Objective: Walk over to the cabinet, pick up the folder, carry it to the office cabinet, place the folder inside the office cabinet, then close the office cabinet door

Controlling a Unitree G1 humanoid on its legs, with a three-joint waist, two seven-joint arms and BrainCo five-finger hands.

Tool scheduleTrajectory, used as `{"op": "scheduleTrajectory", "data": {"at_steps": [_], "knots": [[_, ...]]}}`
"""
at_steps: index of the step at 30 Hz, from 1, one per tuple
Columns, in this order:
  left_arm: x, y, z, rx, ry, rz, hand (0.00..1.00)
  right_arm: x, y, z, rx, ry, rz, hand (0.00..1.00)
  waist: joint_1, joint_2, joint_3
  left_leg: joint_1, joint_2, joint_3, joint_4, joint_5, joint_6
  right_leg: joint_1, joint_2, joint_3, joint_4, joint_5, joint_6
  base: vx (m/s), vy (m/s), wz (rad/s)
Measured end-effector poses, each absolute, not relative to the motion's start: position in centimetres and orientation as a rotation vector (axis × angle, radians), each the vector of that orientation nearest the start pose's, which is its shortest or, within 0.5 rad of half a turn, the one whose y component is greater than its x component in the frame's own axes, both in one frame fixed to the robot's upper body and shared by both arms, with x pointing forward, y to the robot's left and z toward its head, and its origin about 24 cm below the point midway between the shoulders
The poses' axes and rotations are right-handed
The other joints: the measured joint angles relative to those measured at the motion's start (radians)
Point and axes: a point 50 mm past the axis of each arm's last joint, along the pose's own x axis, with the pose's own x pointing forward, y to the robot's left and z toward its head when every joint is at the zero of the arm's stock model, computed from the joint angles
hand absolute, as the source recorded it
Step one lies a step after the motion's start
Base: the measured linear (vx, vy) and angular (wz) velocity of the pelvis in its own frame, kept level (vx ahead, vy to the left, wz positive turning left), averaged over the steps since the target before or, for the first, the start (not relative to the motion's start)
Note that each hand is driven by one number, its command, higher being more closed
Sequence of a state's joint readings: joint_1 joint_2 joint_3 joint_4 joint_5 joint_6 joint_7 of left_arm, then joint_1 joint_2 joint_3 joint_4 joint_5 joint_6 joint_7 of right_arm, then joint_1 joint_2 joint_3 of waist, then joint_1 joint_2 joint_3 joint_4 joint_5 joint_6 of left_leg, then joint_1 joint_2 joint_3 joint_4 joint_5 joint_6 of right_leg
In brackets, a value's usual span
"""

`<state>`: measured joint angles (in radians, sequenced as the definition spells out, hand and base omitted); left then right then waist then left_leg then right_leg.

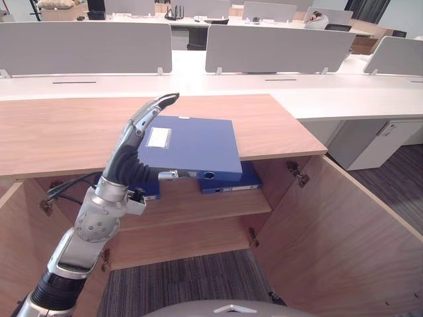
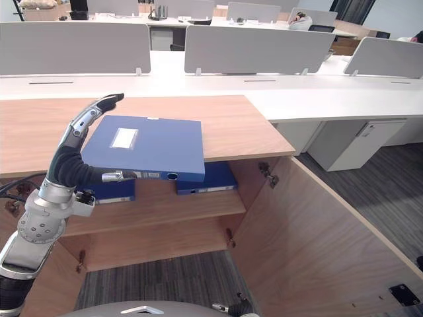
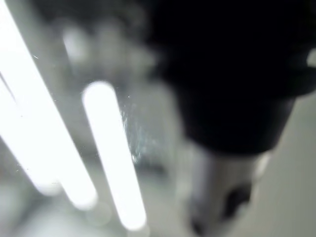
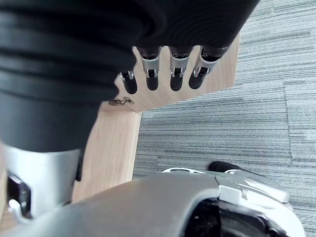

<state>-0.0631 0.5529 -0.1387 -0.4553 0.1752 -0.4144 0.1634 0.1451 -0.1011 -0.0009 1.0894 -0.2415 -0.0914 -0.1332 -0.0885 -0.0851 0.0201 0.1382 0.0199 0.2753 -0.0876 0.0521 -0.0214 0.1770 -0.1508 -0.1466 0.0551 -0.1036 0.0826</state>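
My left hand [image 1: 129, 162] is open and empty in front of the blue folder [image 1: 198, 148] at centre frame, which lies on the open office cabinet's [image 1: 277, 129] top. Pickup and carry look done; shelving it and shutting the door [image 1: 330, 231] remain. My right hand [image 4: 151, 74] hangs slack and empty.

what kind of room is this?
Most likely an open-plan office: rows of white desks with grey divider screens, grey carpet, and a wooden cabinet with a blue folder on top.
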Motion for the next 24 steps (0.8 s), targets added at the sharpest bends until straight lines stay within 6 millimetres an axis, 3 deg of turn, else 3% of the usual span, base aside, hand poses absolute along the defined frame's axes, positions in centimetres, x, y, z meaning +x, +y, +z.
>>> {"op": "scheduleTrajectory", "data": {"at_steps": [10,15,24], "knots": [[21.9,12.7,16.5,0.703,-0.907,-0.333,0.0,7.1,-19.4,-16.5,-0.366,1.105,-0.029,0.0,-0.015,-0.006,-0.004,-0.012,-0.004,-0.002,0.0,0.008,0.01,-0.007,0.0,-0.001,-0.01,0.011,0.015,0.0,0.0,0.0],[23.0,12.0,13.6,0.927,-0.839,-0.386,0.0,7.6,-19.3,-16.4,-0.372,1.092,-0.022,0.0,-0.026,-0.008,-0.005,-0.011,-0.006,-0.003,0.0,0.011,0.015,-0.004,-0.001,-0.004,-0.019,0.011,0.014,0.0,0.0,0.0],[23.4,11.4,10.2,1.115,-0.774,-0.412,0.0,7.6,-19.3,-16.4,-0.38,1.088,-0.025,0.0,-0.037,-0.016,-0.007,-0.011,-0.008,-0.003,0.0,0.009,0.016,0.001,-0.003,-0.007,-0.035,0.013,0.012,0.0,0.0,0.0]]}}
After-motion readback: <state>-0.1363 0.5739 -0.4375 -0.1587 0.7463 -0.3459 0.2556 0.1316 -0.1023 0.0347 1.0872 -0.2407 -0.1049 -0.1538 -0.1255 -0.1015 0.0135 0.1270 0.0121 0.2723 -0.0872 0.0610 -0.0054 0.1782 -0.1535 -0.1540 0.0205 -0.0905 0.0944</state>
